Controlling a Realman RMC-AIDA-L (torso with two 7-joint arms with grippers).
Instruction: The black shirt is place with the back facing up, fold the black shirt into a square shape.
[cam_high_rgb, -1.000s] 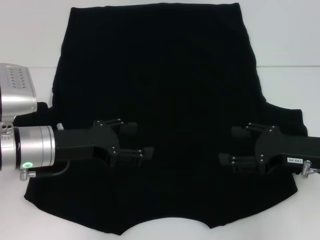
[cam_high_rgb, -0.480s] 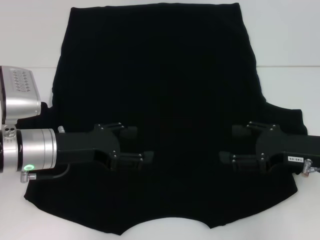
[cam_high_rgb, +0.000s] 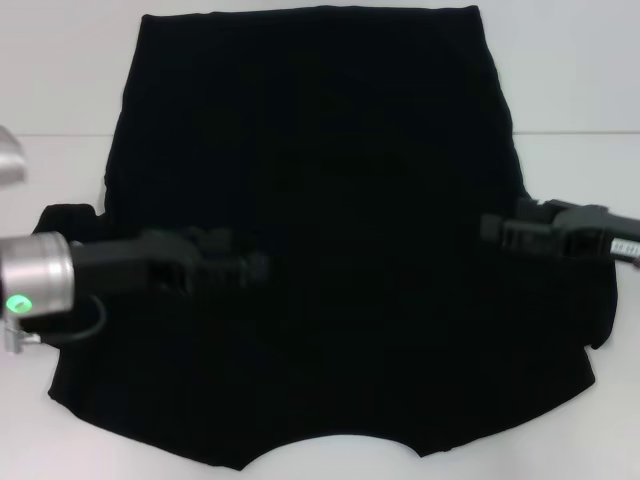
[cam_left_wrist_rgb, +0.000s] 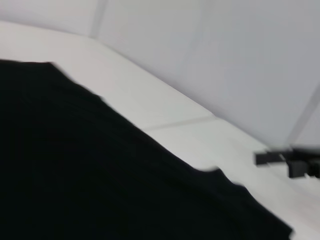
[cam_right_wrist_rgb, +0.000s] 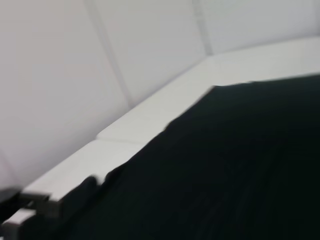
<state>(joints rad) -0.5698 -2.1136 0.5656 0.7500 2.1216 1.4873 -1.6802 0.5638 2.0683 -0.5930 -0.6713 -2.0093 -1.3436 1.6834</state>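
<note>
The black shirt lies spread flat on the white table, with its curved neckline at the near edge and its hem at the far side. My left gripper hovers over the shirt's near-left part, blurred by motion. Over the right sleeve area, near the shirt's edge, is my right gripper, also blurred. In the left wrist view the shirt fills the lower part and the right gripper shows far off. The right wrist view shows the shirt with the left gripper beyond its edge.
White table surface runs on both sides of the shirt, with a seam line across it. A pale wall stands behind the table. The left arm's silver wrist sits at the near left.
Both arms have swung fast: the left gripper has drawn back to the left, and the right gripper has moved right and farther from me. The shirt lies as before.
</note>
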